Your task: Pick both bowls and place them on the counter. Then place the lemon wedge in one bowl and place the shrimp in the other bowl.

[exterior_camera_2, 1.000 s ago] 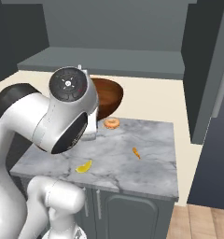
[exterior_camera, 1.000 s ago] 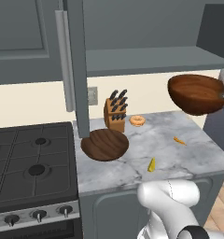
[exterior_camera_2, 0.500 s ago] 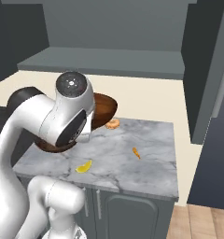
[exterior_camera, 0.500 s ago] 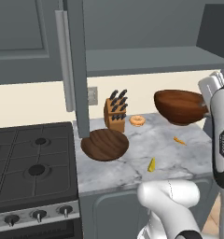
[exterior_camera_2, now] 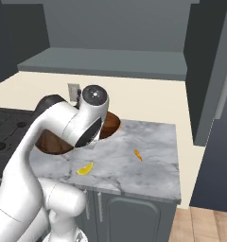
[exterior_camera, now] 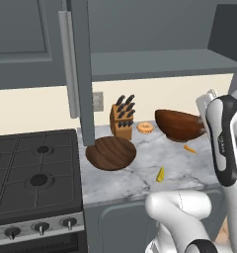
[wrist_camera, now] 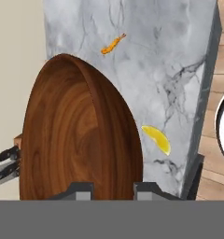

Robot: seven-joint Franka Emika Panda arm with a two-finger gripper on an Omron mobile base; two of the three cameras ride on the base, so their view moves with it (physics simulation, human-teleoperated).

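My gripper [wrist_camera: 113, 190] is shut on the rim of the smaller reddish-brown bowl [wrist_camera: 72, 135], with one fingertip on each side of the rim. The bowl [exterior_camera: 178, 124] hangs tilted, low over the back right of the marbled counter [exterior_camera: 135, 179]; part of it shows past my arm [exterior_camera_2: 111, 125]. The wide dark brown bowl [exterior_camera: 110, 153] rests on the counter's left end. The yellow lemon wedge [exterior_camera: 160, 174] [exterior_camera_2: 84, 168] [wrist_camera: 157, 139] lies near the front edge. A small orange shrimp [exterior_camera: 189, 148] [exterior_camera_2: 138, 155] [wrist_camera: 113, 44] lies right of the held bowl.
A knife block [exterior_camera: 122, 118] stands at the back of the counter with a pale orange doughnut-like ring [exterior_camera: 145, 127] beside it. The black gas stove [exterior_camera: 31, 173] adjoins the counter on the left. A grey cabinet door hangs open above the dark bowl.
My arm has carried the reddish-brown bowl down and to the left, from high at the right to low over the counter. The other things have not moved.
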